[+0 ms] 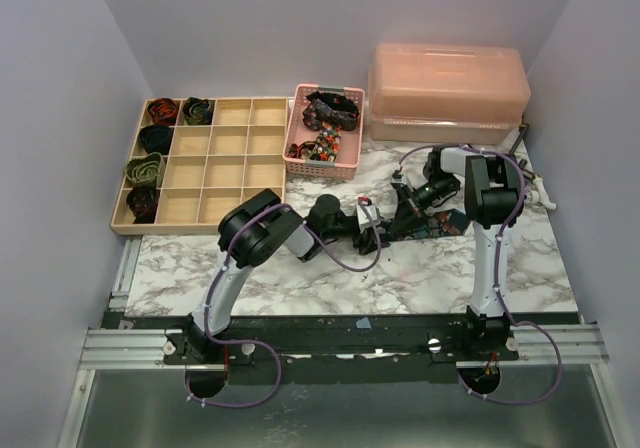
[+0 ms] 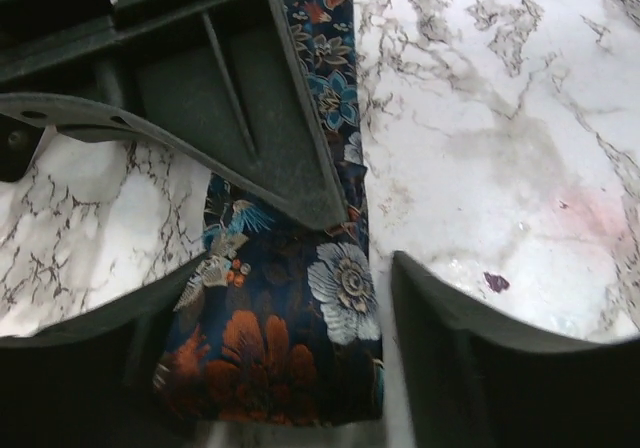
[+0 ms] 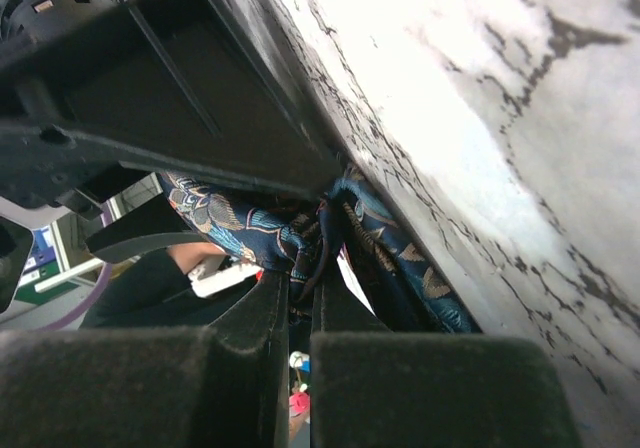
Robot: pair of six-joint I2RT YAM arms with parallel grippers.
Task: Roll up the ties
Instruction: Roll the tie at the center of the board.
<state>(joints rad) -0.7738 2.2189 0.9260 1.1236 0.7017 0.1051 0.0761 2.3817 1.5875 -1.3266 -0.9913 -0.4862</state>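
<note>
Navy floral tie lies partly rolled on the marble table, mid-table. The left gripper straddles its rolled-up part, jaws apart, gripping nothing. Just to the right, the right gripper is pinched closed on bunched tie fabric. Rolling seems well along; the next move calls for winding the strip tightly. Far left, rolled ties sit in a wooden tray.
</note>
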